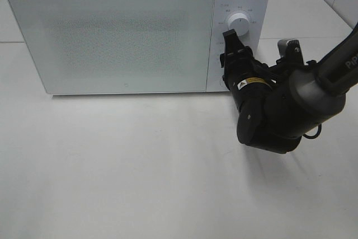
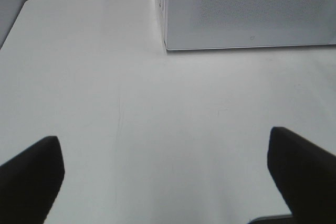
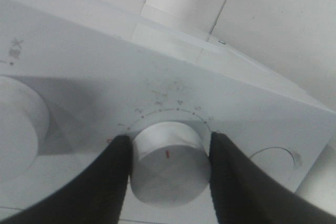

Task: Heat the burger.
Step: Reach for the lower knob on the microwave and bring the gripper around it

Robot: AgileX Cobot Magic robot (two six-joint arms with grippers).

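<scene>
Two fingers [image 3: 100, 187] of our right gripper [image 3: 170, 148] clasping the microwave knob [image 3: 168, 174], 6 o'clock from the upper dial [image 1: 239, 20], our left gripper [image 2: 165, 153] spread wide, empty.

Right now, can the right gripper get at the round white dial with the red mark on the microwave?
Yes, it seems: the right gripper clasps the round white dial on both sides, nothing between.

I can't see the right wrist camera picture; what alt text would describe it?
The right gripper clasps a white round dial with a red mark, one black finger on each side. The dial sits on a white microwave's control panel, ringed by faint numbers.
</scene>
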